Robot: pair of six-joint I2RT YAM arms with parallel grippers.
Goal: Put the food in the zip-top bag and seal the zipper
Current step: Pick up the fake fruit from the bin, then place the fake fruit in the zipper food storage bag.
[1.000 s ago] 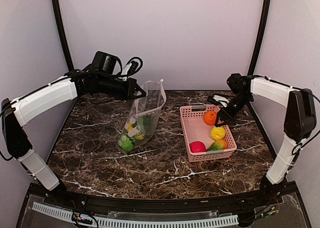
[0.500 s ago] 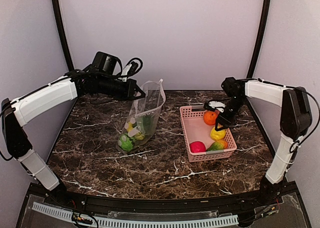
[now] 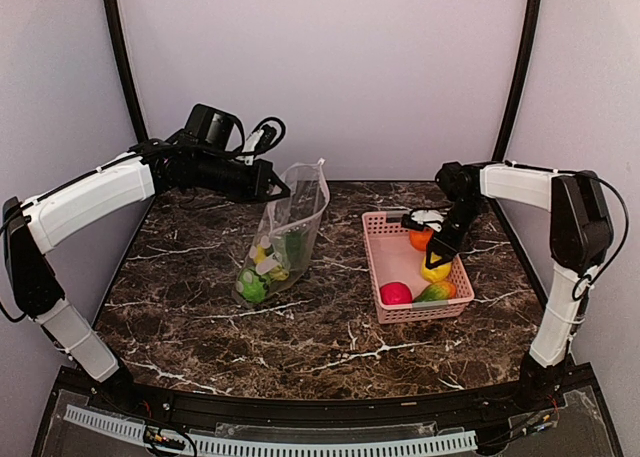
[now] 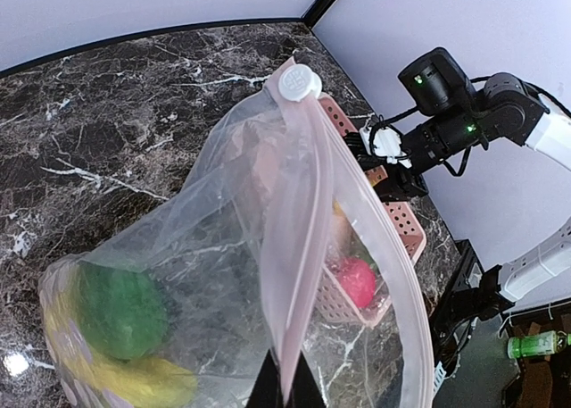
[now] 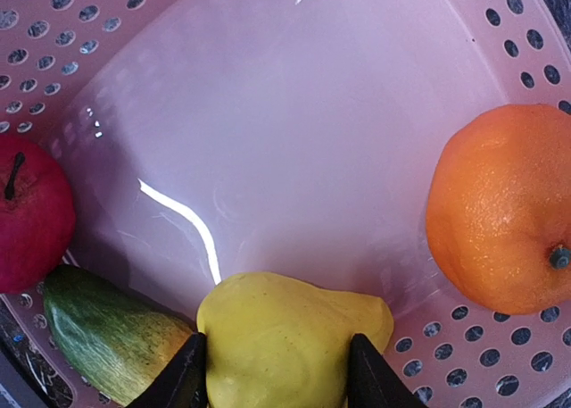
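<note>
Surface (image 3: 330, 337) of dark marble, and on its left half stands the zip-top bag (image 3: 290, 232), leaning, with green and yellow pieces already in its bottom. The left pincer (image 3: 278, 189) holds the mouth high, clamped tight on the top edge. Well apart to the right is the pink basket (image 3: 372, 267) with four pieces left: orange (image 3: 419, 239), lemon (image 3: 435, 269), mango (image 3: 436, 291), red fruit (image 3: 396, 294). The right pincer (image 5: 277, 363) is down in there, half-spread, a finger at each side of the lemon. Firm hold or not, can't tell! The lemon sits dead between the fingers, its length spanning them, and the bag lies off to this arm's left. A second ago that pincer hung wider beside the orange; it's dropped onto the lemon and narrowed.
</note>
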